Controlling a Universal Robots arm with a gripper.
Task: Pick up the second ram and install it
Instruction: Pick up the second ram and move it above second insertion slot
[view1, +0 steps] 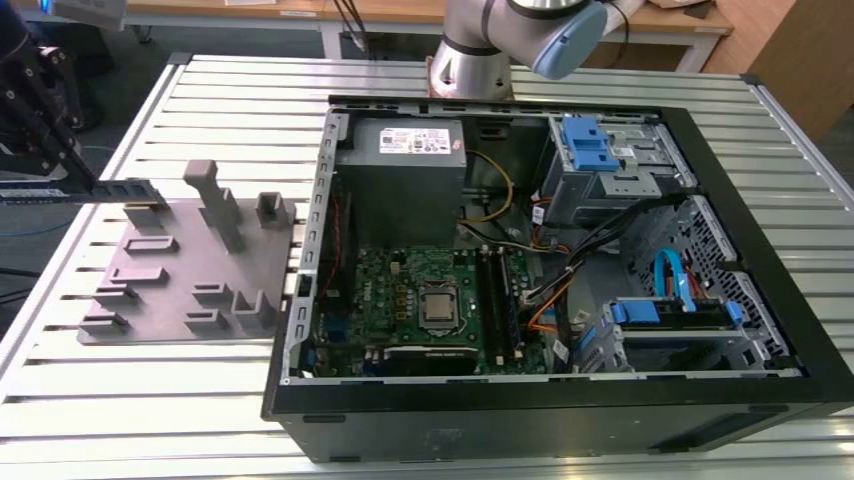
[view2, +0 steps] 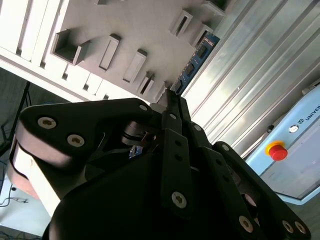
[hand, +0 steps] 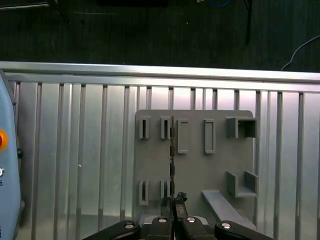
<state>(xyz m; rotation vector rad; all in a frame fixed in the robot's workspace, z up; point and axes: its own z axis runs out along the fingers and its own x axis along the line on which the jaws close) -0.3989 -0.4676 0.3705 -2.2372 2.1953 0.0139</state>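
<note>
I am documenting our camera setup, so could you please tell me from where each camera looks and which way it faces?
Exterior view: high, off the arm, looking down on the table, open computer case and grey tray; the arm's base shows.
First wrist view: at the wrist, looking straight down past the claw onto the tray; claw tips show.
Second wrist view: at the wrist, looking slantwise along the claw to the second ram; claw body shows.
Shared: both wrist views show claw, ram and tray.
</note>
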